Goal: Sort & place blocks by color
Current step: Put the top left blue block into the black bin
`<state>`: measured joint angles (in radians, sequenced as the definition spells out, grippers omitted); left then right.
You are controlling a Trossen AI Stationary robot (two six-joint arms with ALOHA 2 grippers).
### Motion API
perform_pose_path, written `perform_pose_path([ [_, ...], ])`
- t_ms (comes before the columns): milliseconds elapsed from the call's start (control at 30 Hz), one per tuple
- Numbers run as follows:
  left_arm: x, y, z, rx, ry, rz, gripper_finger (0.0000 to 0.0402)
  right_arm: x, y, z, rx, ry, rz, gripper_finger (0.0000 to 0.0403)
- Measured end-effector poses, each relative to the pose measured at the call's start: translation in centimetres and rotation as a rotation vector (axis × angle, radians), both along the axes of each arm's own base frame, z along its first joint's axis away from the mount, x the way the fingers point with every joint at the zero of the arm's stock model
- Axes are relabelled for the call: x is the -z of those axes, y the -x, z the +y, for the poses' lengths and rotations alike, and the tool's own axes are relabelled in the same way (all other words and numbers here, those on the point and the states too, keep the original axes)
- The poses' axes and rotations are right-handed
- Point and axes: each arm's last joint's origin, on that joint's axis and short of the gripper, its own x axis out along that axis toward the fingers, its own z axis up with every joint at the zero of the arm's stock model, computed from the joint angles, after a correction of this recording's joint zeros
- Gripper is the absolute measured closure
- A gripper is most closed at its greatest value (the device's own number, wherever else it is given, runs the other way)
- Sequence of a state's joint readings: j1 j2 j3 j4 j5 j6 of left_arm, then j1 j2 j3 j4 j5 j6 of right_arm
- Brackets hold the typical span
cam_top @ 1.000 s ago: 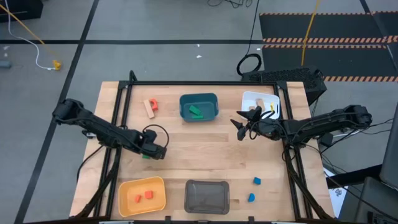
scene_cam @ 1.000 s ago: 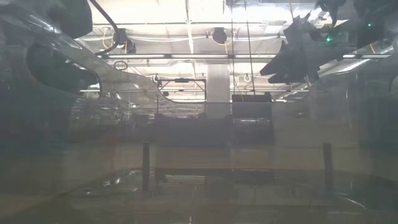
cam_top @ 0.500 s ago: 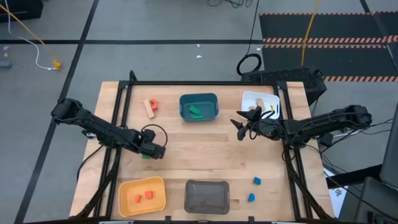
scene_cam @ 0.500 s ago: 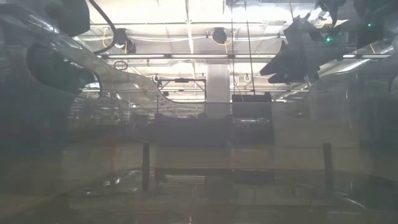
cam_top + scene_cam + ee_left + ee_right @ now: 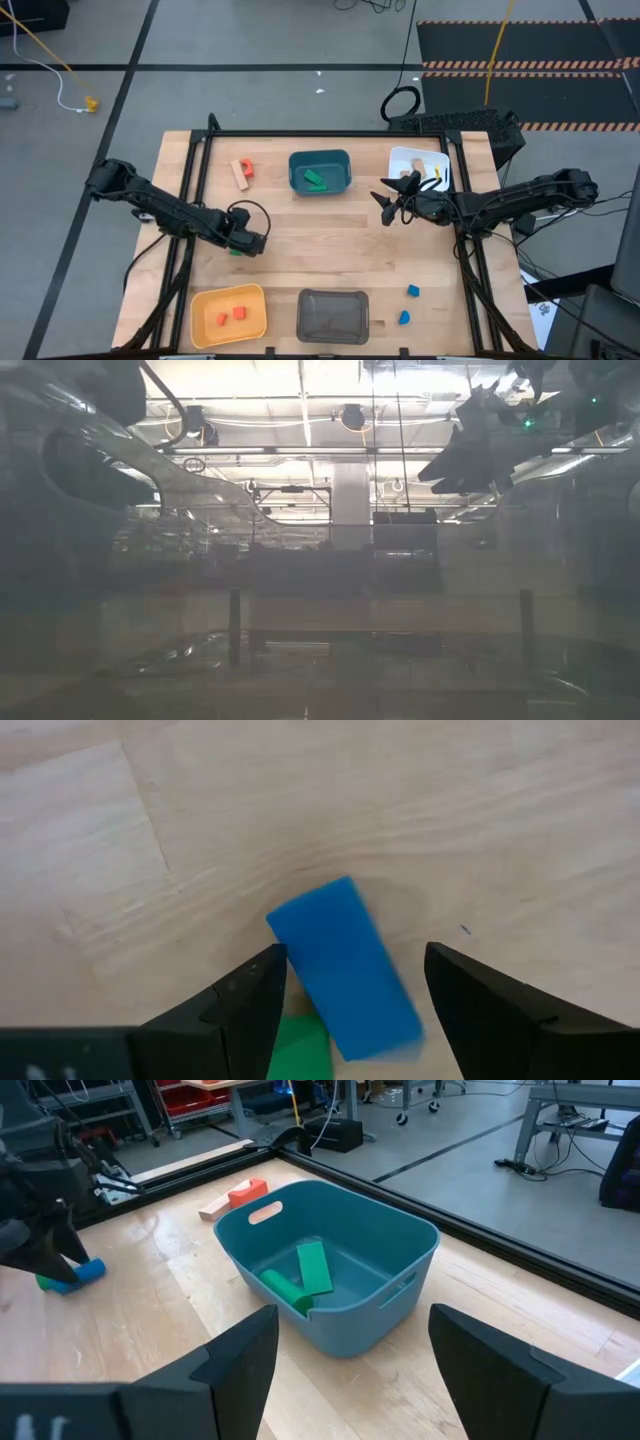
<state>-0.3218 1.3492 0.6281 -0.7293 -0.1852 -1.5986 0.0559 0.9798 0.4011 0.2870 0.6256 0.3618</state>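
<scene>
two blocks lie between the fingers of the left gripper (image 5: 350, 1010): a blue block (image 5: 345, 968), a smooth round cylinder, its long axis running from 11 to 5 o'clock in the wrist view, and a green block (image 5: 297, 1045) half hidden under it. the fingers stand apart on both sides of the blue block, and i cannot tell if they touch it. in the high view this gripper (image 5: 243, 240) is at 9 o'clock of the table (image 5: 330, 250), which is pale wood with visible grain. the right gripper (image 5: 385, 205) hangs open at 2 o'clock, beside the white bin (image 5: 400, 160). the teal bin (image 5: 400, 1240), smooth plastic with rounded corners, holds two green pieces. behind the table there is a grey workshop floor.
</scene>
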Motion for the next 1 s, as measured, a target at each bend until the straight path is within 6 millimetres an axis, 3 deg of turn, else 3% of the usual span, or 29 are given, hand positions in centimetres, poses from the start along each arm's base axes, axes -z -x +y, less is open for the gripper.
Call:
perform_pose_path([
  [400,1.4,-0.9,-0.1,0.06,-0.067,0.019,0.0206,0.0,0.0,0.0,0.0,0.0,0.0,0.0153],
  [733,1.4,-0.7,0.1,0.127,-0.1,0.048,0.0346,0.0,0.0,0.0,0.0,0.0,0.0,0.0153],
  [1000,1.3,-1.0,0.6,0.202,-0.109,0.056,0.0346,0.0,0.0,0.0,0.0,0.0,0.0,0.0153],
])
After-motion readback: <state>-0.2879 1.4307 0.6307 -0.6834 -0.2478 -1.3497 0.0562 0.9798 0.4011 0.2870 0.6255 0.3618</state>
